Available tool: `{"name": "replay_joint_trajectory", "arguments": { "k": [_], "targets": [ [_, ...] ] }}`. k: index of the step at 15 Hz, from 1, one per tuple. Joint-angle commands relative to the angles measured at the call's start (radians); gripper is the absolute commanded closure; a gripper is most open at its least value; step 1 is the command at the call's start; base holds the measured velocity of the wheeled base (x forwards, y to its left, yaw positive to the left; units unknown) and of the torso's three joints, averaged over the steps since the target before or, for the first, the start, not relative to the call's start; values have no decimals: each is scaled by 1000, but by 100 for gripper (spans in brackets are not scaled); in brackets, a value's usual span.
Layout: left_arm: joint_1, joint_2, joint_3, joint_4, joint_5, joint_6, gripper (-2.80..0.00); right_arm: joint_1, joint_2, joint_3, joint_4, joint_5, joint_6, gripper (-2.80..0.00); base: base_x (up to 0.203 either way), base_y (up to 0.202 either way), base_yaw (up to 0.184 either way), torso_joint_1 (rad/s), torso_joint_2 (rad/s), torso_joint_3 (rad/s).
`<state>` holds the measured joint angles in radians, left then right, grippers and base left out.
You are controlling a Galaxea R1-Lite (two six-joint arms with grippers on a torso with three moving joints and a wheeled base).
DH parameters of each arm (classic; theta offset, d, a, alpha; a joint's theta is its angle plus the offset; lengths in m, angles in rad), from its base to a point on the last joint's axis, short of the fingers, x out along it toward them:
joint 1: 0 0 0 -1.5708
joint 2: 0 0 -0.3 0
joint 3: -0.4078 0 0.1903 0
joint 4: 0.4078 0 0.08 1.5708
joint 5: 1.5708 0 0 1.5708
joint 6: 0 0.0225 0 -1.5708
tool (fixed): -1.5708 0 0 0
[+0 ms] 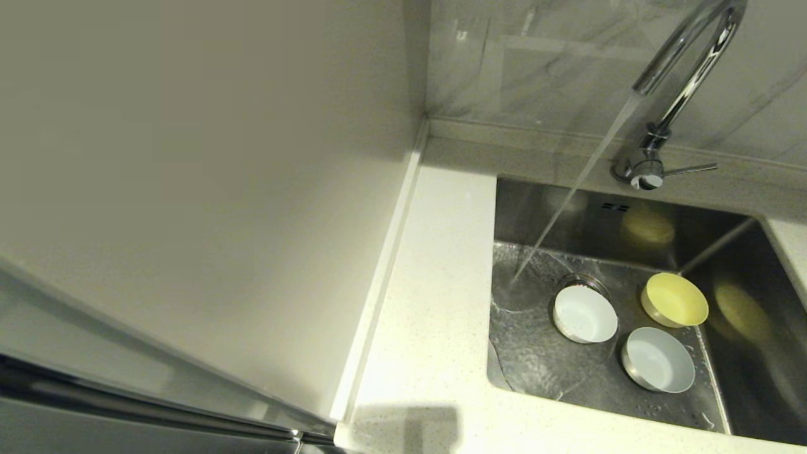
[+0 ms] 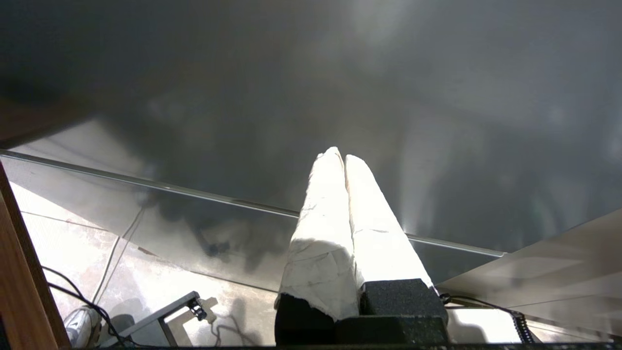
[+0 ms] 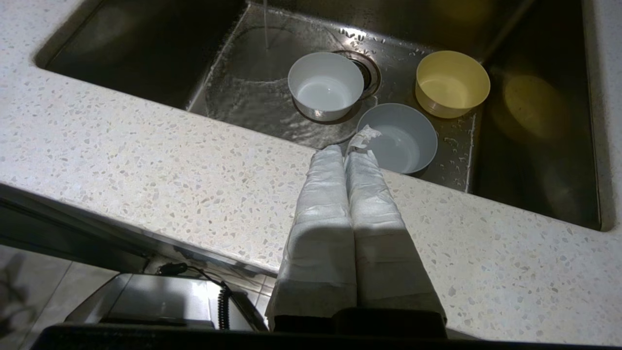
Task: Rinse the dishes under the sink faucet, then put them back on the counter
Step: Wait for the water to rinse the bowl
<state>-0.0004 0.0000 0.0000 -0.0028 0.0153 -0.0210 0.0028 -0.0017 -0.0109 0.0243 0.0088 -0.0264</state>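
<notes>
Three bowls stand upright on the floor of the sink (image 1: 567, 214): a white bowl (image 1: 585, 314) over the drain (image 1: 583, 282), a pale yellow bowl (image 1: 674, 299) to its right, a pale bluish-white bowl (image 1: 659, 359) nearest the front. Water streams from the chrome faucet (image 1: 687, 69) onto the sink floor, left of the white bowl (image 3: 325, 85). My right gripper (image 3: 346, 151) is shut and empty, over the counter's (image 3: 146, 160) front strip, just short of the bluish bowl (image 3: 398, 138). My left gripper (image 2: 339, 156) is shut, parked low by a grey cabinet panel. Neither arm shows in the head view.
The white counter (image 1: 435, 315) runs along the sink's left and front. A cream wall panel (image 1: 189, 189) rises at the left, marble backsplash (image 1: 536, 63) behind. The faucet's lever (image 1: 690, 168) points right. Below the counter edge hang cables (image 3: 221, 301).
</notes>
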Motion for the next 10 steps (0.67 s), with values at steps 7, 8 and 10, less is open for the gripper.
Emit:
{"name": "replay_joint_trajectory", "arguments": {
  "k": [7,8,10],
  "targets": [
    [0,-3,0,0,0,-4,0,0,2,0,-1,0,10,0,0,0,0,0,0,0],
    [0,-3,0,0,2,-4,0,0,2,0,0,-1,10,0,0,0,0,0,0,0],
    [0,-3,0,0,1,-4,0,0,3,0,-1,0,10,0,0,0,0,0,0,0]
  ]
}}
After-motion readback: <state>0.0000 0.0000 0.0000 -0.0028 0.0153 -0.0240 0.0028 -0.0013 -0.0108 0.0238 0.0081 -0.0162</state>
